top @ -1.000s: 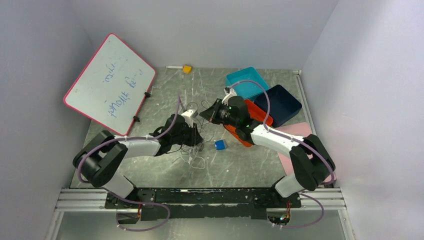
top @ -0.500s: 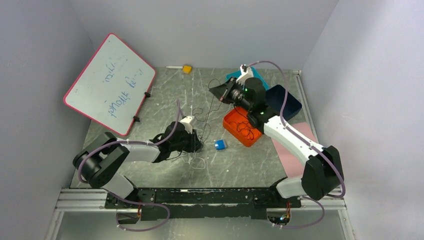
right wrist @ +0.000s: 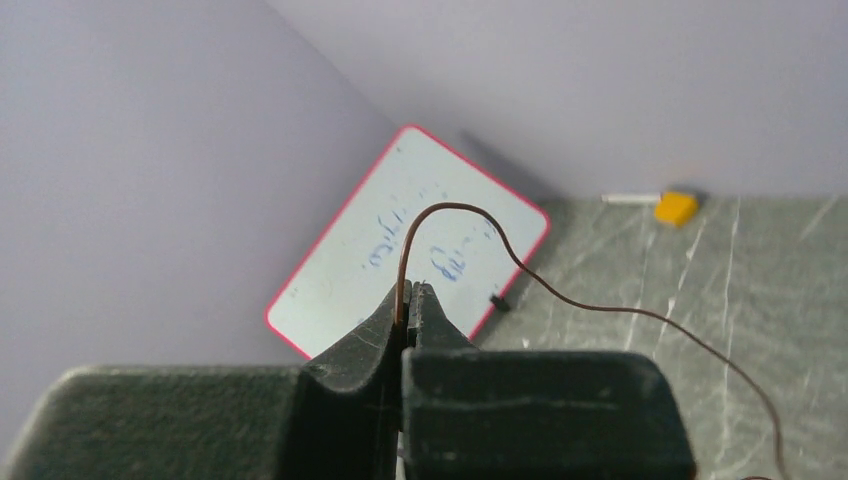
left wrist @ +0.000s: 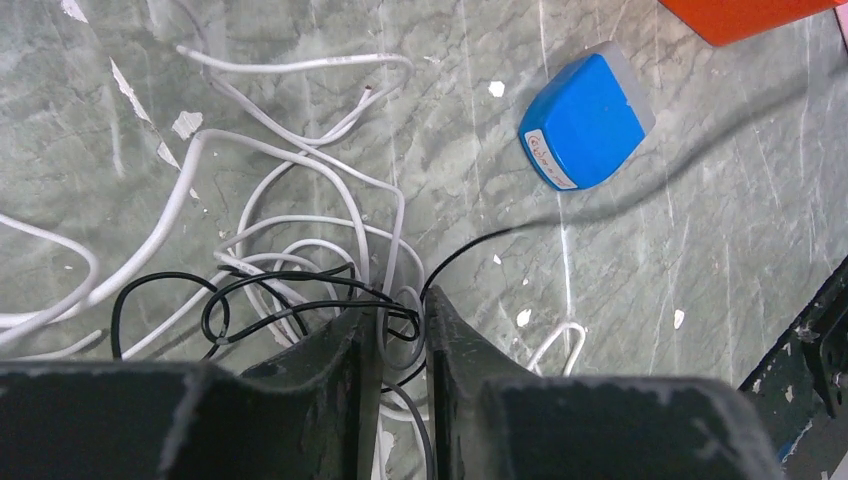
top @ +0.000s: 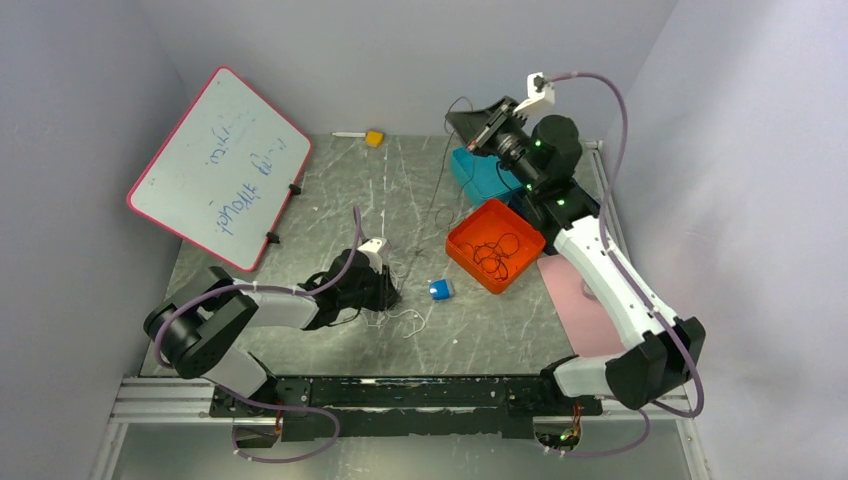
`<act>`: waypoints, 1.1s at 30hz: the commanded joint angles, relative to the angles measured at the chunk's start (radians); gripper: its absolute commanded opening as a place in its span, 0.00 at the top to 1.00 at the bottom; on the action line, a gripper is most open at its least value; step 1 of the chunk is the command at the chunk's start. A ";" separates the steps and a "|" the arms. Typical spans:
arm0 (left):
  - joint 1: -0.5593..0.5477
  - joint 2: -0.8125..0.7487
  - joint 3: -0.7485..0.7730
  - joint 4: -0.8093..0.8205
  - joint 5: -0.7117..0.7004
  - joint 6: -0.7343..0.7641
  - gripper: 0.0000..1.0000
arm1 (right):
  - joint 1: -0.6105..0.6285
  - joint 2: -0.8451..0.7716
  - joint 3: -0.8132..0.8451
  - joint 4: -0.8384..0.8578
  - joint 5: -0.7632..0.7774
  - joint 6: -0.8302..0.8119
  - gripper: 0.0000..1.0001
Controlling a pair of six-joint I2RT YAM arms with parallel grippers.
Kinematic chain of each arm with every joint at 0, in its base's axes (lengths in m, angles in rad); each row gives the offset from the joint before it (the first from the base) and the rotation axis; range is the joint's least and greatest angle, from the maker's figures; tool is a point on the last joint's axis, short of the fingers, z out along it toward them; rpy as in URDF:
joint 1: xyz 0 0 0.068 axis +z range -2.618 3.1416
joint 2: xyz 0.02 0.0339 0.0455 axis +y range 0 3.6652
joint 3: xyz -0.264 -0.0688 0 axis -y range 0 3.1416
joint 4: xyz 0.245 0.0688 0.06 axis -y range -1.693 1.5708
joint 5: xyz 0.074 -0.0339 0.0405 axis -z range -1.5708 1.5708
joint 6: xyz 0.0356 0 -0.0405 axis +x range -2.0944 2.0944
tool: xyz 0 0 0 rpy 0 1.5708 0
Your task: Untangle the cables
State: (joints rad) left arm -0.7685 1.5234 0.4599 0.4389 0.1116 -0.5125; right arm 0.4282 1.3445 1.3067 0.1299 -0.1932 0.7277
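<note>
Now your right gripper point(right wrist: 410, 292), high at the far right, pinches a thin dark cable point(right wrist: 570, 296); your low left gripper point(left wrist: 402, 316) is partly open in the white-and-black tangle point(left wrist: 300, 262).

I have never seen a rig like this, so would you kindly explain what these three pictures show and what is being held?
The machine is a left arm and a right arm bolted at the near edge of a table, each ending in a two-finger gripper. The wide picture looks down from above and behind them. The other two come from cameras on the wrists, so each looks past its own gripper. On the table lie a tangle of white and black cables, a small blue box, an orange tray with a coiled black cable inside, a teal bin and a leaning whiteboard. The left gripper is partly open low in the tangle. The right gripper, raised high, pinches one thin dark cable that hangs down toward the table.
</note>
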 commanded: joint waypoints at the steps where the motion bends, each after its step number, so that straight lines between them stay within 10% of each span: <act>1: -0.010 0.014 -0.020 -0.058 -0.038 0.005 0.76 | -0.020 -0.041 0.070 0.018 0.008 -0.033 1.00; 17: -0.009 -0.019 -0.017 -0.111 -0.077 -0.030 0.83 | -0.039 -0.066 0.189 -0.063 0.034 -0.114 1.00; 33: -0.010 -0.475 0.070 -0.365 -0.136 -0.062 0.46 | -0.038 -0.099 0.086 -0.018 -0.094 -0.148 1.00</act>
State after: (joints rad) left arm -0.7708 1.1275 0.4824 0.1539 0.0158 -0.5648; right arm 0.3985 1.2575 1.4117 0.0849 -0.2150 0.6025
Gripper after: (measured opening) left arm 0.522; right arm 0.010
